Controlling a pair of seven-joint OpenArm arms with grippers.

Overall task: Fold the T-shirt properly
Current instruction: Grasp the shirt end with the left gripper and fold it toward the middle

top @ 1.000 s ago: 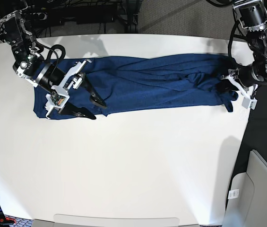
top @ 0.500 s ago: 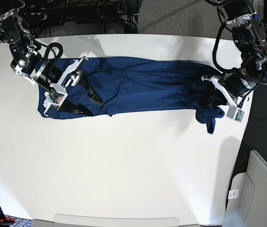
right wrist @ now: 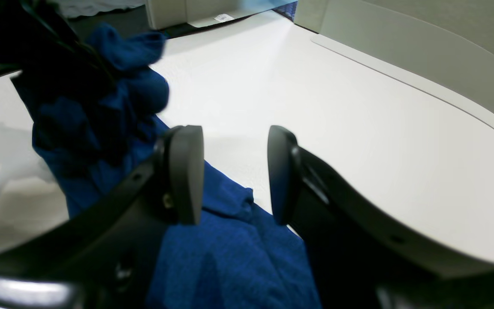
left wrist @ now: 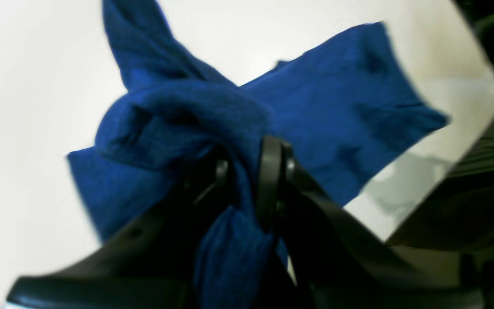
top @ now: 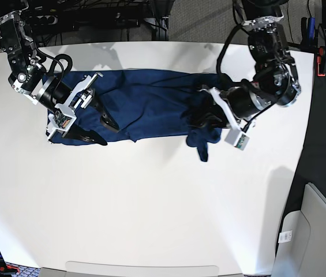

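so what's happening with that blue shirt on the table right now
Two robot arms are folding a dark navy-blue knit long-sleeved T-shirt on a white table. The left hand is shut on a bunched end of the shirt, held over the garment's middle. The right hand is open, poised over the shirt's other end, gripping nothing.

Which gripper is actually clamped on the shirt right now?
The left gripper: shirt fabric is bunched between its jaws. The right gripper is open, empty.
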